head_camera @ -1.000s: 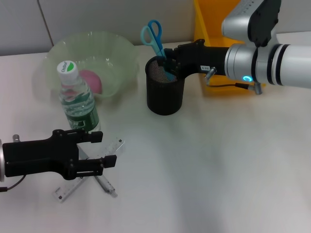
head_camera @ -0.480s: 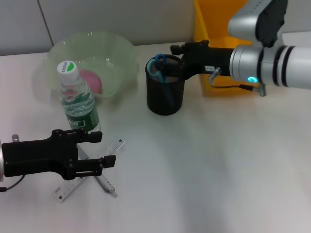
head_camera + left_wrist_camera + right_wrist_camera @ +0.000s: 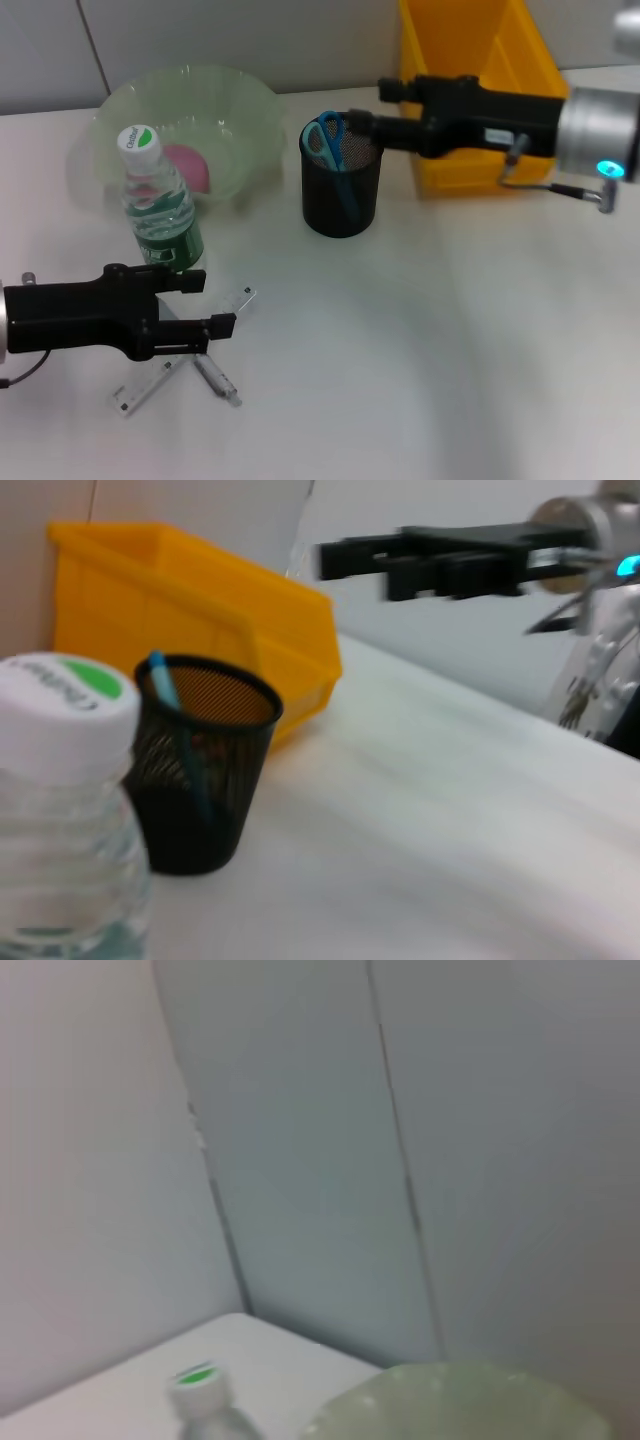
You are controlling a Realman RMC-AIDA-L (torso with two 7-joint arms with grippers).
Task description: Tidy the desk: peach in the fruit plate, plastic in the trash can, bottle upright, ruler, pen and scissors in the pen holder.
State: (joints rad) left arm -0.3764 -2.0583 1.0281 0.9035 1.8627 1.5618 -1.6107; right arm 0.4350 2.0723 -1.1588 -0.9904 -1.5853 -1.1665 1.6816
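The left gripper (image 3: 215, 330) hovers low over the near-left of the worktop (image 3: 420, 330), its jaws spread and holding nothing, pointing toward the robot's right. Directly under and just past their tips lie the ruler (image 3: 150, 385) and the pen (image 3: 215, 378), crossed in an X: the ruler's long axis runs diagonally from the near left up toward the pen holder, the pen slants the other way, toward the near right. Both lie flat, so the jaws would likely need to come down across one narrow side, and the crossing makes picking just one awkward. The bottle (image 3: 160, 205) stands upright just behind the left arm, close enough to be bumped on a lift. Beyond it the peach (image 3: 190, 165) sits in the fruit plate (image 3: 240, 100). The right gripper (image 3: 362, 125) is beside the pen holder (image 3: 340, 205), jaws seemingly parted and empty; the scissors (image 3: 330, 145) are already inside. The trash can (image 3: 520, 60) lies behind that arm. Open worktop to the right leaves room to carry.
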